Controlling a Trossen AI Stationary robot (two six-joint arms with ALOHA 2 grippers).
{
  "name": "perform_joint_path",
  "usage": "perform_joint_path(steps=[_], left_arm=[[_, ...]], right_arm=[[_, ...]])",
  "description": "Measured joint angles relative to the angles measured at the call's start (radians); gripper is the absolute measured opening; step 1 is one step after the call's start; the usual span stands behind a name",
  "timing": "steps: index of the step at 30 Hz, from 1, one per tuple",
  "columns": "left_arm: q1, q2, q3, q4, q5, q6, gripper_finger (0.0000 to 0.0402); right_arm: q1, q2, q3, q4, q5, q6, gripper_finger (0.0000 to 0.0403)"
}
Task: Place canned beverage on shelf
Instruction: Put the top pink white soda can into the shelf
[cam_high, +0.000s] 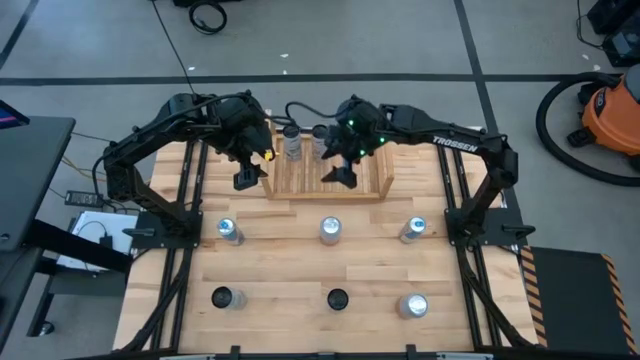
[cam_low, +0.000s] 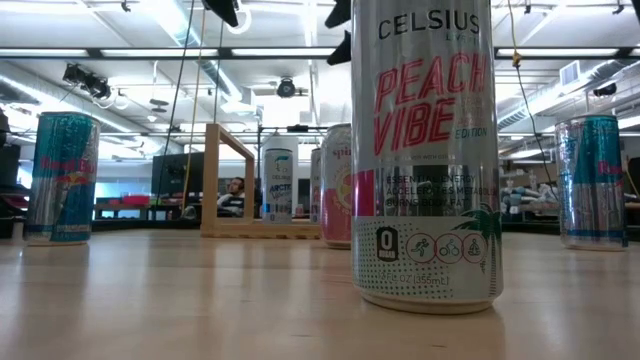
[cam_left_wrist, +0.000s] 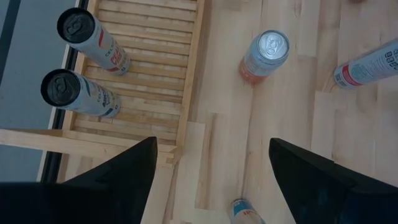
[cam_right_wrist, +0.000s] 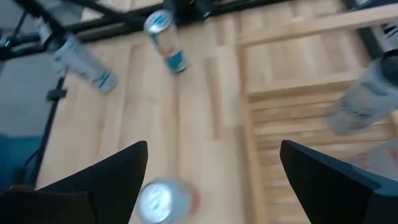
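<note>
The light wooden shelf stands at the far middle of the table, with two cans upright on its slats near its left end. They also show in the left wrist view. My left gripper hangs open and empty above the shelf's left end. My right gripper hangs open and empty above the shelf's near edge, about its middle. Several more cans stand upright on the table; the nearest to the shelf is the middle one.
Two rows of cans stand on the near half of the table. In the low view a Celsius can fills the front. The shelf's right half is bare slats.
</note>
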Motion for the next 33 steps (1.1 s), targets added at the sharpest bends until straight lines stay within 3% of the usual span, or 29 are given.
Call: perform_joint_path(steps=[5, 11, 20, 33], left_arm=[[0.0, 0.0, 0.0, 0.0, 0.0, 0.0, 0.0311], [0.0, 0.0, 0.0, 0.0, 0.0, 0.0, 0.0311], [0.0, 0.0, 0.0, 0.002, 0.0, -0.002, 0.0311], [0.0, 0.0, 0.0, 0.001, 0.0, 0.001, 0.0311]], right_arm=[[0.068, 0.0, 0.0, -0.065, 0.019, 0.006, 0.0375], [0.172, 0.001, -0.028, -0.109, 0.207, 0.026, 0.0375], [0.278, 0.003, -0.178, -0.066, 0.375, 0.035, 0.0375], [0.328, 0.003, -0.373, 0.149, 0.392, 0.098, 0.0375]])
